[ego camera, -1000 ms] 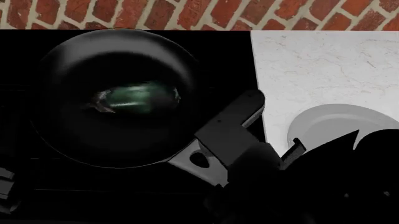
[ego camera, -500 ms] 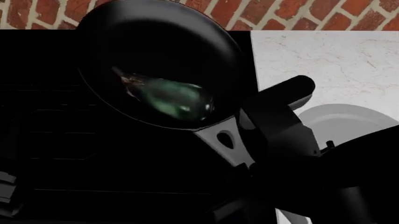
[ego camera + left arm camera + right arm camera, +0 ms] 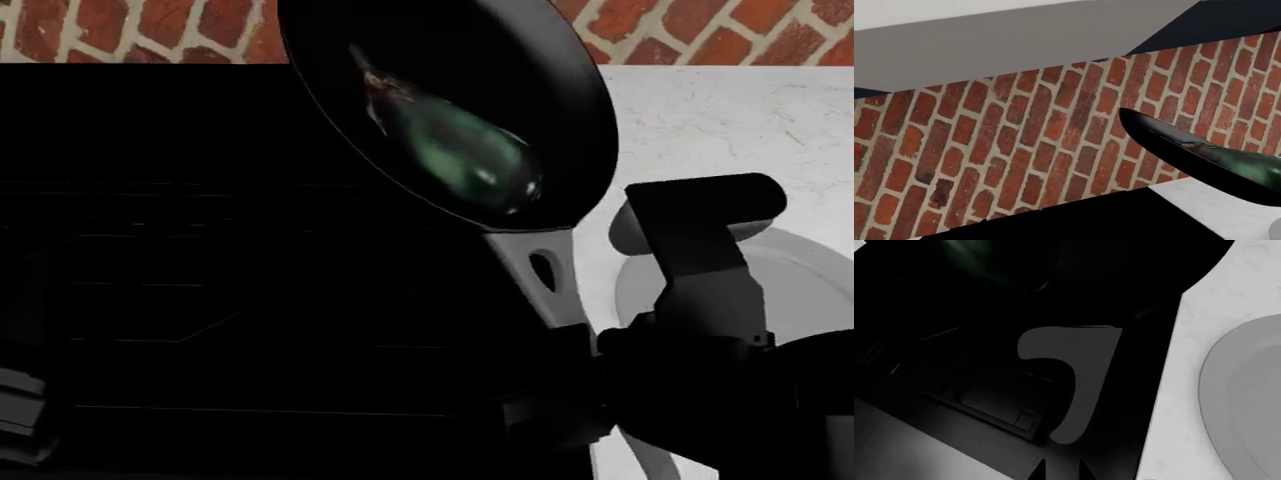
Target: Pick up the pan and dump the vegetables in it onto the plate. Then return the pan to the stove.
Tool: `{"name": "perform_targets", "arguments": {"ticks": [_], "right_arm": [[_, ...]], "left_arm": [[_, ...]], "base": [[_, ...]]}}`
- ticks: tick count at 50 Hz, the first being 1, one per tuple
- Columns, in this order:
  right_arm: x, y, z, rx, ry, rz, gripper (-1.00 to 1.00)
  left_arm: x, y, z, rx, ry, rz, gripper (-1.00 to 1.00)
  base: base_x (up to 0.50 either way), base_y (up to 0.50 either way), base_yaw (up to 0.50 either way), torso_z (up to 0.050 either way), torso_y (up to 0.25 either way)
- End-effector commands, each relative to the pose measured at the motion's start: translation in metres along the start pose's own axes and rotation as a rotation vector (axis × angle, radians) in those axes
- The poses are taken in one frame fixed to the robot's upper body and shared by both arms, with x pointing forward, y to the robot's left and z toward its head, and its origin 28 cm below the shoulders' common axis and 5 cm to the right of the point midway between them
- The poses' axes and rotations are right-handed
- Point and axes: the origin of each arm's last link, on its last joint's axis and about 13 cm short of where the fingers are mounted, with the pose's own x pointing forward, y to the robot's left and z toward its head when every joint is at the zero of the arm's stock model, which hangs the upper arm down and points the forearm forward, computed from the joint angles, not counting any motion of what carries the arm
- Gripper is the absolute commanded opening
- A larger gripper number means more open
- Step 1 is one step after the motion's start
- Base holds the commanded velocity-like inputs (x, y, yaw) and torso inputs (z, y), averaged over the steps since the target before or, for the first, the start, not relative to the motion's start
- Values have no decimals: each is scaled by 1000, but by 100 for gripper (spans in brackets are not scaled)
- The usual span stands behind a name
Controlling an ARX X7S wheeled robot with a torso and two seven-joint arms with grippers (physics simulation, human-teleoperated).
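Right jaws clamped on pan (image 3: 441,110) handle, vegetable (image 3: 461,150) inside

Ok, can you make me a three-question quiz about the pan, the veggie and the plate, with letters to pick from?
1. Where is the pan?
A. lifted in the air
B. flat on the stove
C. on the plate

2. What colour is the vegetable in it?
A. orange
B. dark green
C. white

3. What is on the plate?
A. the vegetable
B. a spoon
C. nothing I can see

Answers: 1 A, the pan hangs tilted above the stove, its handle running down to the right gripper. 2 B, it shines dark green. 3 C, the visible part is bare.
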Motion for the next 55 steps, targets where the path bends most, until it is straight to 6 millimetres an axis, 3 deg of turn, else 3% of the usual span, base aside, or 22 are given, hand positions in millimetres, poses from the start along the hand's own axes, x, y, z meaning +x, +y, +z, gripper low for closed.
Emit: {"name": "perform_targets", "arguments": {"ticks": [1, 16, 24, 32, 45, 55], "right_arm": [[-16, -8, 19, 85, -199, 15, -100], [5, -6, 18, 155, -253, 117, -100], [0, -2, 19, 191, -390, 187, -100], [-2, -8, -2, 221, -408, 165, -100], [23, -10, -34, 262, -327, 149, -100], [9, -7, -6, 269, -486, 242, -100]], "left_arm": [[5, 5, -7, -2, 19, 28, 100], [3, 3, -9, 1, 21, 23, 100], [2, 4, -7, 7, 22, 26, 100], [3, 4, -5, 11, 15, 34, 100], [-1, 4, 1, 2, -10, 37, 100], [-5, 2, -12, 2, 23, 30, 100]], "base": [[0, 0, 0, 0, 0], [0, 0, 0, 0, 3], [0, 0, 0, 0, 4], [0, 0, 0, 0, 3], [0, 0, 0, 0, 2], [0, 0, 0, 0, 4]]}}
